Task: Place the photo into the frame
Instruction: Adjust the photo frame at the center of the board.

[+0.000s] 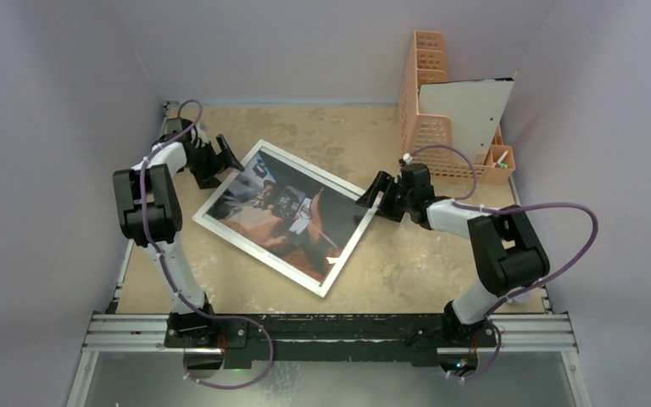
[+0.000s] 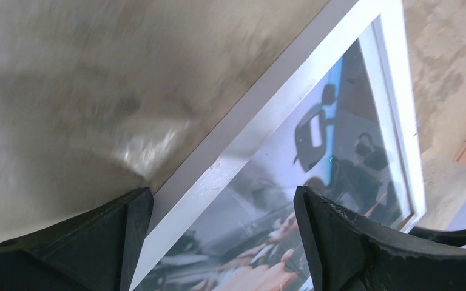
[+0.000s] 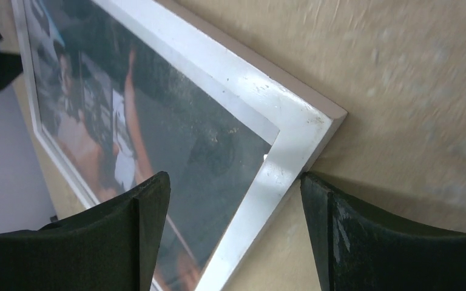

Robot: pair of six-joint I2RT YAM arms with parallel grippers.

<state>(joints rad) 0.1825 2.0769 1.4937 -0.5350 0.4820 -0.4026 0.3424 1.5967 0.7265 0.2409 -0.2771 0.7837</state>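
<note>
The frame (image 1: pixel 254 257) lies flat and skewed on the table, white face up. The photo (image 1: pixel 284 208) shows through its glass. My left gripper (image 1: pixel 225 161) stands open at the frame's far left corner. In the left wrist view its jaws (image 2: pixel 221 200) straddle the white rim (image 2: pixel 267 127), one finger over the table and one over the photo (image 2: pixel 340 139). My right gripper (image 1: pixel 371 197) stands open at the frame's right corner. In the right wrist view it (image 3: pixel 235 185) straddles the rim (image 3: pixel 291 133) just below that corner, beside the photo (image 3: pixel 127 109). Neither gripper holds anything.
An orange slotted basket (image 1: pixel 428 102) stands at the back right with a white board (image 1: pixel 466 114) leaning in it. Lavender walls close in the table on three sides. A metal rail (image 1: pixel 331 331) carries the arm bases at the near edge.
</note>
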